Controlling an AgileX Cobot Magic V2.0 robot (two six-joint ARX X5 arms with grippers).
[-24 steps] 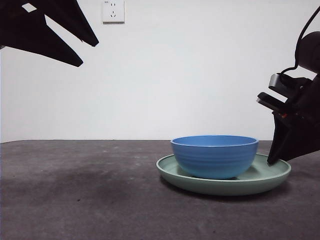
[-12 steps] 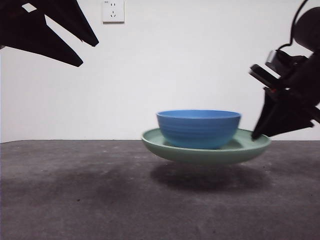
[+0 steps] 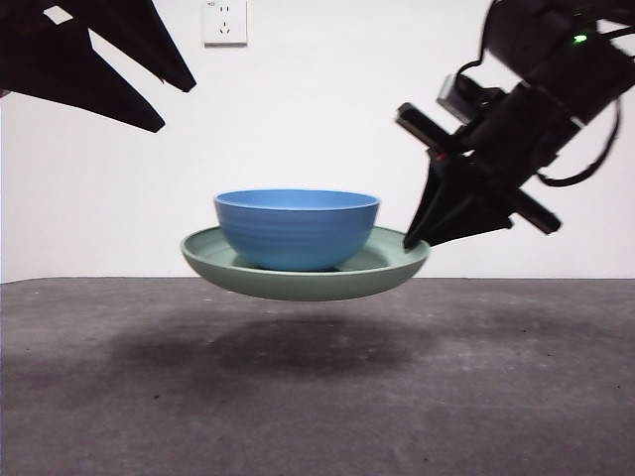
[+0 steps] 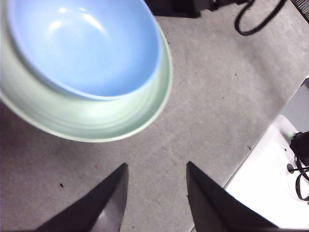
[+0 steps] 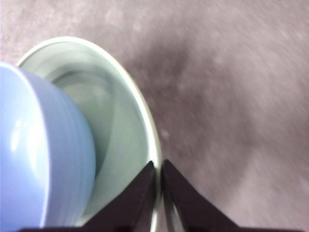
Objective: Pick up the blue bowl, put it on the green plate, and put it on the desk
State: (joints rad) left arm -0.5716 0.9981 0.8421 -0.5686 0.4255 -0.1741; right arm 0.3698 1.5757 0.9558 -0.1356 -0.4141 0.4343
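Note:
The blue bowl [image 3: 298,228] sits in the green plate [image 3: 298,276], and both hang in the air above the desk [image 3: 317,387]. My right gripper [image 3: 415,241] is shut on the plate's right rim and carries it. In the right wrist view the jaws [image 5: 158,186] pinch the plate's rim [image 5: 145,121], with the bowl [image 5: 43,150] beside them. My left gripper [image 4: 155,191] is open and empty, high at the upper left in the front view [image 3: 149,84]. Its wrist view shows the bowl [image 4: 82,43] in the plate [image 4: 87,121] below it.
A white wall socket [image 3: 224,22] is on the back wall. The plate's shadow [image 3: 278,342] lies on the desk under it. A white surface with cables [image 4: 285,169] lies off the desk's edge in the left wrist view.
The right gripper has lifted the plate with the bowl off the desk and carried it up and to the left. The left arm has not moved.

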